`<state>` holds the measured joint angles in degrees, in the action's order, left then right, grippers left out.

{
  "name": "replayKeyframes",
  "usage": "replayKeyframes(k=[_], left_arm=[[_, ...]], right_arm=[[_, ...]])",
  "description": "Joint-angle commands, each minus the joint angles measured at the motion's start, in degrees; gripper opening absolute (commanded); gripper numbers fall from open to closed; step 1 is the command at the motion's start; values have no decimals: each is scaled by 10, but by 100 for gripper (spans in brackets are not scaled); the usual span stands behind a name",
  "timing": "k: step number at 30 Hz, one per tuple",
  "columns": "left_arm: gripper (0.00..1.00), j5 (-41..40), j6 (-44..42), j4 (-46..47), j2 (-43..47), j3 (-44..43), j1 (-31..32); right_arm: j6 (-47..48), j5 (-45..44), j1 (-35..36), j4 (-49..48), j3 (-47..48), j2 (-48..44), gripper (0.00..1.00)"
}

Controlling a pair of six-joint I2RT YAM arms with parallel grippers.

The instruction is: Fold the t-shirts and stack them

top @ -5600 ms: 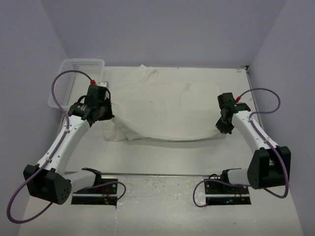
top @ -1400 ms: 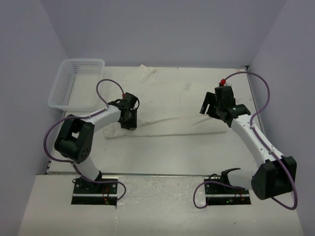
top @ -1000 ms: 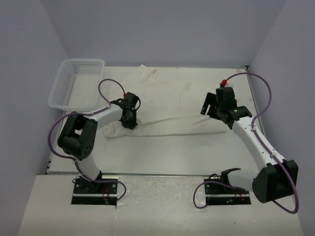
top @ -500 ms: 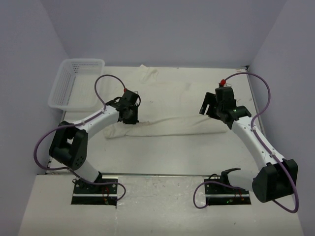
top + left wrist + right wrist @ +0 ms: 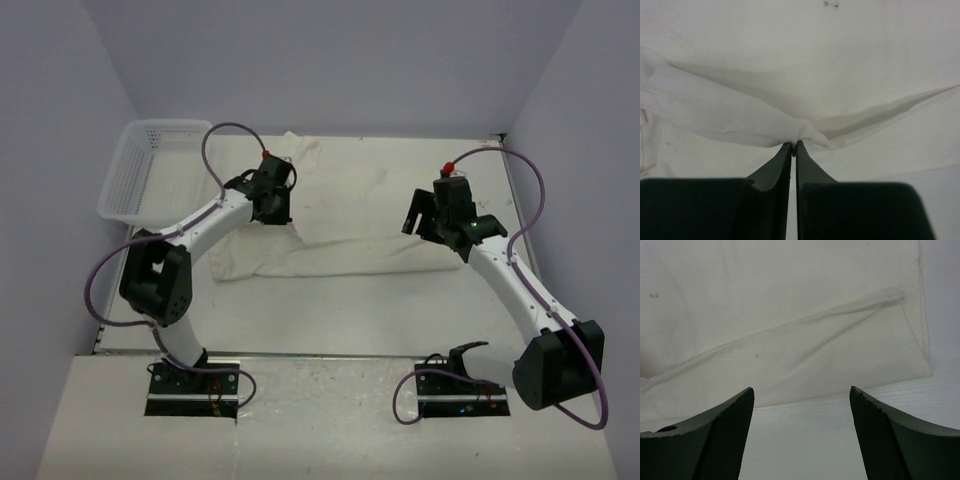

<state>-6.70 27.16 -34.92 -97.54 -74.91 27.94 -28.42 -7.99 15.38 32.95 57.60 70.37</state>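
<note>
The left gripper [image 5: 793, 145] clenches a pinch of t-shirt [image 5: 350, 255], presumably to carry a fold over; the right gripper [image 5: 801, 390] hangs released over the right end.

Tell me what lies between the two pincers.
Only the cream t-shirt, stretching from the left pincer, shut on a pinch of it, to the open right pincer; the top view shows it.

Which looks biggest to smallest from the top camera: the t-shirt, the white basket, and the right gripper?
1. t-shirt, stretching across the middle of the table.
2. white basket, at the far left corner.
3. right gripper; it hangs above the table, nearer the camera, yet looks clearly smallest.
</note>
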Motion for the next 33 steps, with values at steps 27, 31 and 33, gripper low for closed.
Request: replayKeyframes(k=[27,31,33], left_arm=[[52,126,18,-52,203,175,-189],[49,214,16,-47,167,195,-227],[49,210,14,-45,155,204,-238]], right_arm=[[14,6,25,-14,24,-9,80],[20,8,25,-14,17,-19,80],[23,4,25,-15,10,-23,80]])
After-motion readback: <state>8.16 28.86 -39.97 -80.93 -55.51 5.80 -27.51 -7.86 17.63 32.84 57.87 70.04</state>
